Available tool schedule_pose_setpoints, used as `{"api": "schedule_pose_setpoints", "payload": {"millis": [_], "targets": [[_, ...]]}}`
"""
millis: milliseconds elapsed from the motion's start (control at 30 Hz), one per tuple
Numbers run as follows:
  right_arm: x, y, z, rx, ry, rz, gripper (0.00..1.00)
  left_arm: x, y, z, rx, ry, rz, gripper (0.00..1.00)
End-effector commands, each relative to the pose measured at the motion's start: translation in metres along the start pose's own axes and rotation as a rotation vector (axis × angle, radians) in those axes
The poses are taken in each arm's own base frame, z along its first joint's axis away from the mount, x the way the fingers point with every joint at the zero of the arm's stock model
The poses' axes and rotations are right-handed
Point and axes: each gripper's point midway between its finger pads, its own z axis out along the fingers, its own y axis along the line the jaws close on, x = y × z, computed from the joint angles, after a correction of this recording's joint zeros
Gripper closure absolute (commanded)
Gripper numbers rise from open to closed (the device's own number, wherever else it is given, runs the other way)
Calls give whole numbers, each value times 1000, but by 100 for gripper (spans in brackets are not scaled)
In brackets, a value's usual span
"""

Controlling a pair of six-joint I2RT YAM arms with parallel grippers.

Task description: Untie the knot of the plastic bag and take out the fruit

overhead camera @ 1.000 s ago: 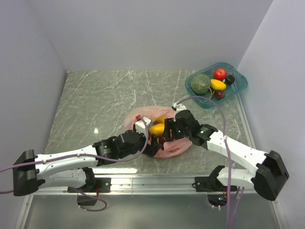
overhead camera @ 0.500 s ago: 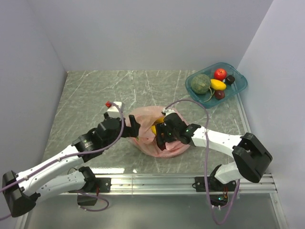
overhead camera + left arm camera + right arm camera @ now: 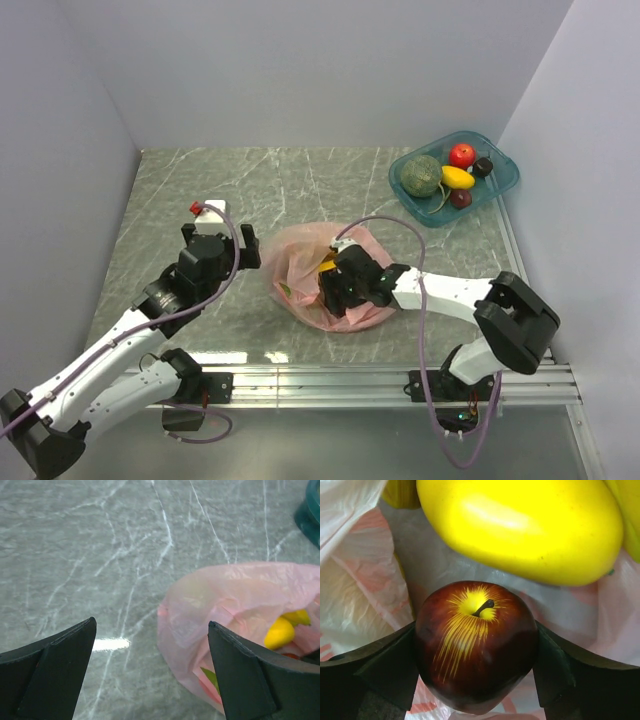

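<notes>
The bag (image 3: pixel 300 265) lay crumpled on the table (image 3: pixel 200 190), near the middle and toward the near edge, its mouth gaping to the right. The right gripper (image 3: pixel 335 290) was down inside that mouth, with pink plastic bunched around it. In the right wrist view its fingers pinched an apple (image 3: pixel 475 655), dark red with a yellow patch around the stem; both pads touched the apple's sides. Just beyond the apple, a big yellow fruit (image 3: pixel 520 525) rested against the bag's (image 3: pixel 355 595) wall, and part of another yellow piece showed at the right edge.

The left gripper (image 3: pixel 247 247) hung just left of the bag, apart from it, with the fingers spread and nothing between them. From the left wrist, the left gripper (image 3: pixel 150 625) framed bare table and the left edge of the bag (image 3: pixel 225 595). Through the bag's open mouth the yellow fruit (image 3: pixel 279 632) showed on the right, and a green fruit (image 3: pixel 212 677) sat lower down, near the right finger.

At the far right corner, well apart from the bag, stood a teal tray (image 3: pixel 490 195) holding a melon (image 3: pixel 421 175) and several small fruits
</notes>
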Motion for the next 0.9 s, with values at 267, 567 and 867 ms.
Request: {"api": "schedule_pose_setpoints", "payload": {"millis": [267, 567, 867], "targets": [[-124, 17, -136, -28, -462, -9, 80, -5, 29, 7, -99, -27, -15, 1], [-204, -55, -225, 155, -822, 145, 76, -6, 35, 5, -108, -34, -39, 1], [-229, -257, -236, 623, -925, 604, 69, -6, 35, 3, -103, -34, -40, 1]]}}
